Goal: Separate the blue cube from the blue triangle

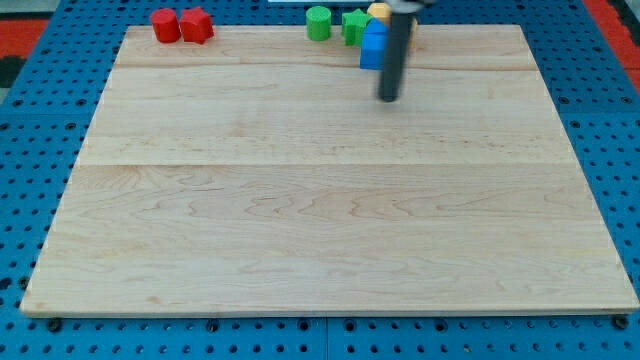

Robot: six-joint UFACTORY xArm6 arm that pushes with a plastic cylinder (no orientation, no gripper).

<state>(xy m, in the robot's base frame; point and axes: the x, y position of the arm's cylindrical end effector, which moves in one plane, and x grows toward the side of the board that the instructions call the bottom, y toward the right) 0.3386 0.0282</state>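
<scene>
A blue block (373,47) stands near the board's top edge, right of centre; two blue pieces seem to sit together there and I cannot tell the cube from the triangle. My tip (387,99) rests on the board just below and slightly right of the blue block, apart from it. The rod rises in front of the blue block's right side and hides part of it.
A green cylinder (318,22) and a green block (354,26) sit left of the blue one. A yellow block (379,11) shows behind it at the top edge. Two red blocks (181,25) stand at the top left. The wooden board (320,200) lies on blue pegboard.
</scene>
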